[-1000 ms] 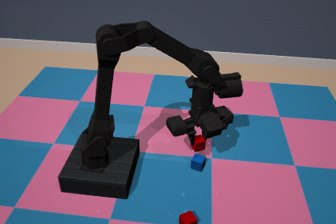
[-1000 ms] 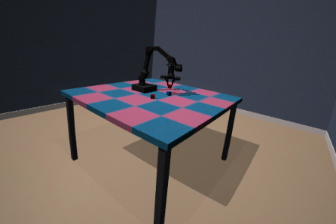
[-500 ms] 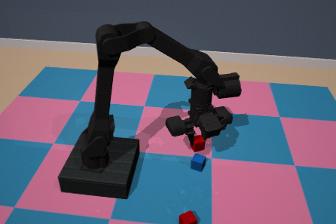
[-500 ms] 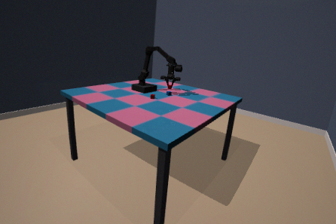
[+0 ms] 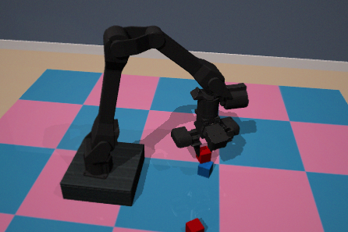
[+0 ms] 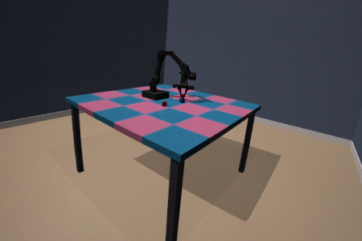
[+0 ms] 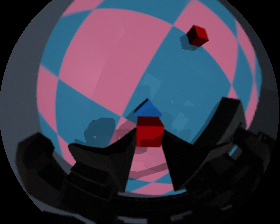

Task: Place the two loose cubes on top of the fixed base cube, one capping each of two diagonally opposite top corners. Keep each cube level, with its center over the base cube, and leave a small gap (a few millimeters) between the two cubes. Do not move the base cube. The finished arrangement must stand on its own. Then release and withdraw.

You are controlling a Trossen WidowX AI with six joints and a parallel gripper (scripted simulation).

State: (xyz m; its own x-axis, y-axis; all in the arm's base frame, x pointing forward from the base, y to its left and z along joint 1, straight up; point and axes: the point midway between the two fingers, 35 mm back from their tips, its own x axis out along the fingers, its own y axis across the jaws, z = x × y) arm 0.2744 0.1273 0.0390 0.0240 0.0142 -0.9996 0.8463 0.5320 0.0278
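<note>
My gripper (image 5: 203, 151) (image 7: 148, 131) points down and is shut on a red cube (image 5: 204, 155) (image 6: 183, 96) (image 7: 150, 131). The blue base cube (image 5: 205, 169) (image 6: 182, 101) (image 7: 148, 109) stands on the table. In the top view the held cube shows just above and behind the blue cube's top, covering part of it. In the wrist view only a blue corner shows past the held cube, turned relative to it. Whether the two cubes touch, I cannot tell. The other red cube (image 5: 194, 225) (image 6: 164, 104) (image 7: 198, 36) lies loose on the table, apart from both.
The arm's dark base block (image 5: 99, 192) (image 6: 155, 95) stands on the checkered pink and blue table (image 5: 265, 198) (image 6: 146, 122), left of the blue cube in the top view. The loose red cube is nearer that camera.
</note>
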